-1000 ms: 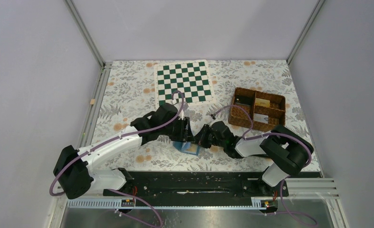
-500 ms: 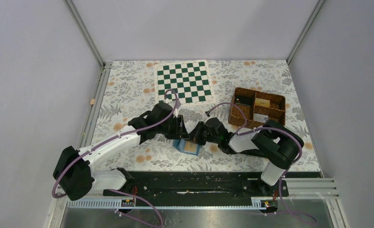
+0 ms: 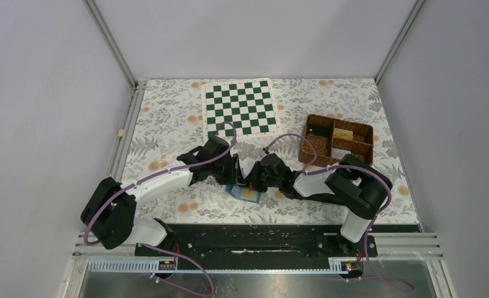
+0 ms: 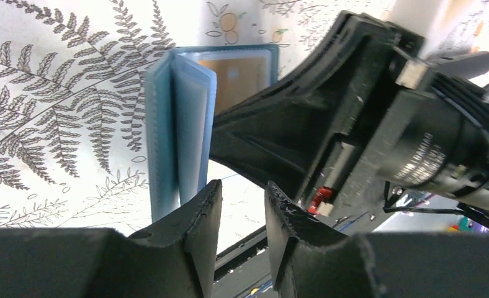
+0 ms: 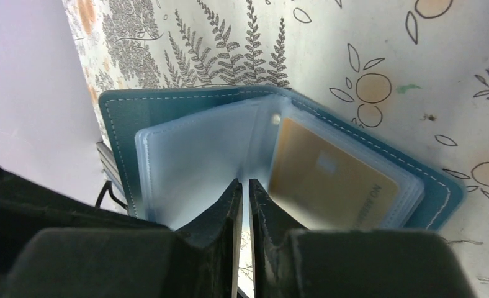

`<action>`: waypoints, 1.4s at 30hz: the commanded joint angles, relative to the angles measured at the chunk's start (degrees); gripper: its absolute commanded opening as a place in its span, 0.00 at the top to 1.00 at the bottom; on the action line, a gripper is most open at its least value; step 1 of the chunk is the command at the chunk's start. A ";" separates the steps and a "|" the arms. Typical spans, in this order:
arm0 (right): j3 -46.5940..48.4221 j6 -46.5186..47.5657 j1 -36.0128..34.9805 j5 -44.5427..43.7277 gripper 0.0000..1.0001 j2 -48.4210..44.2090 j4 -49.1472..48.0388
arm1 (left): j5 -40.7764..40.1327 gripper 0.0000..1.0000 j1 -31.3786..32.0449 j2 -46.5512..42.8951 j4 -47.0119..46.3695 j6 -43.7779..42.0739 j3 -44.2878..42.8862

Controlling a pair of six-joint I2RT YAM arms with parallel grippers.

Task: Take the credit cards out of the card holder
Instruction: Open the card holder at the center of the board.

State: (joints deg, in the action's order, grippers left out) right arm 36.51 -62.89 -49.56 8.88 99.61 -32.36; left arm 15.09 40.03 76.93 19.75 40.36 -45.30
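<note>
The blue card holder [image 3: 242, 193] lies open on the flowered table near the front, between my two grippers. In the right wrist view, the card holder [image 5: 124, 118] shows clear pocket leaves and a tan-gold credit card [image 5: 329, 180] inside the right pocket. My right gripper [image 5: 242, 183] is shut, with its tips against the middle pocket leaf; I cannot tell whether a leaf is pinched. In the left wrist view, the holder's leaves [image 4: 180, 124] stand upright, with the card [image 4: 239, 71] behind them. My left gripper [image 4: 242, 192] is slightly open and empty, just beside the leaves.
A green-and-white chequered board [image 3: 240, 107] lies at the back centre. A brown wicker basket [image 3: 338, 119] with compartments stands at the right behind my right arm. The two grippers [image 3: 234, 177] [image 3: 249, 182] sit very close together over the holder.
My right gripper has moved left onto the card holder. My left gripper has moved down. The holder has stayed put.
</note>
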 commanded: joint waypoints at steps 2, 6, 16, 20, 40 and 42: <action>3.44 3.04 -1.18 -2.74 0.84 0.18 5.40 | -3.85 0.71 -0.48 3.84 -1.56 -1.58 0.28; 3.45 3.83 -1.37 -3.44 0.84 -0.29 6.92 | -9.76 0.73 -0.47 4.72 1.42 -1.60 0.17; -1.25 8.72 -1.37 -6.13 0.74 -9.32 12.36 | -14.14 0.72 -0.51 9.98 2.13 -2.57 1.53; -3.12 9.46 -1.34 -8.13 0.64 -14.34 15.22 | -10.51 0.72 -0.39 10.07 -1.35 -1.35 4.50; -4.14 16.61 -1.33 -15.55 0.59 -15.99 24.36 | -10.23 0.70 3.12 1.24 -0.61 3.16 7.28; -3.68 16.96 -1.33 -15.33 0.60 -15.47 24.36 | -11.66 0.68 3.17 0.12 1.64 2.48 5.20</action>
State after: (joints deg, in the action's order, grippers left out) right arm 32.23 -49.01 -50.59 -3.03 84.20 -11.86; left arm 6.81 42.89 79.85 16.08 43.42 -37.23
